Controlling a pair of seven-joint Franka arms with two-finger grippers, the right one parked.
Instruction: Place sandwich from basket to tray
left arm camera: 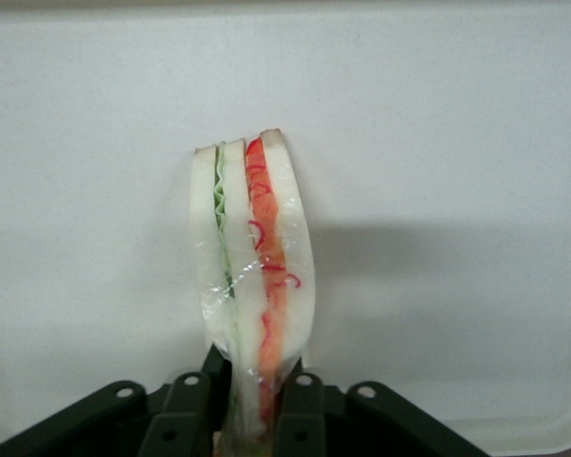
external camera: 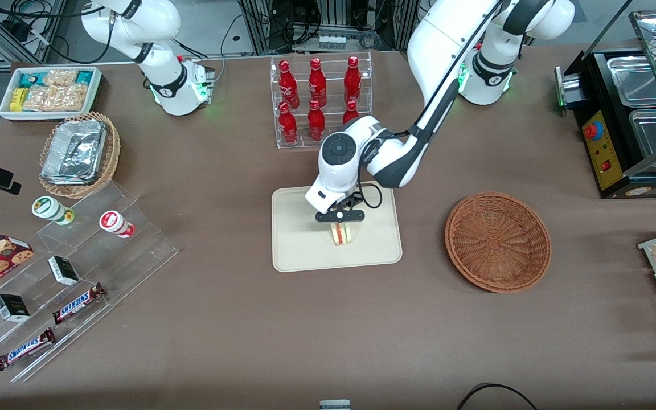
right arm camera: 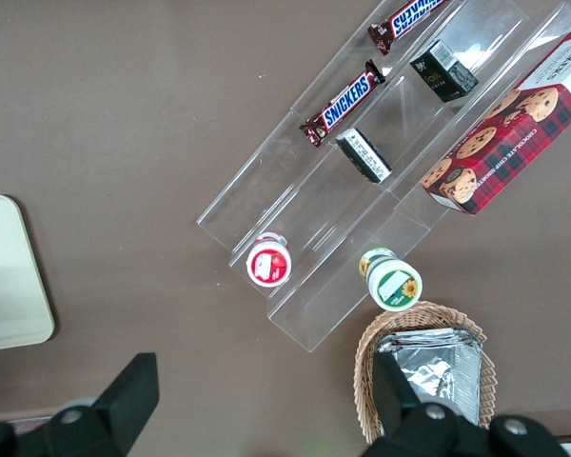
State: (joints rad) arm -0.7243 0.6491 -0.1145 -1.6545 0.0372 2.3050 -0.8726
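Gripper [external camera: 340,223] of the working left arm hung low over the middle of the tray [external camera: 299,250], its two fingers [left arm camera: 300,405] pinched on one end of the sandwich [external camera: 341,233]. The wedge stood on edge between them, wrapped in clear film, with its green, red and orange filling lines running straight out from the jaws in the wrist view. From the front camera it showed just at six o'clock of the black finger bar, over the tray's surface and well inside the rim. Whether its lower edge was already touching the tray could not be told; its shadow fell close beside it.

At three o'clock of the tray sat the basket [external camera: 497,242], well apart from it and with nothing in it. That pointed to the carry being done and the setting-down being the step in hand.

What seemed called for next was an opening of the fingers and a straight lift clear. Standing on its thin edge, the wedge would probably stay standing once released, but a slow release looked wise.

A rack of red bottles [external camera: 318,102] stood at twelve o'clock of the tray.
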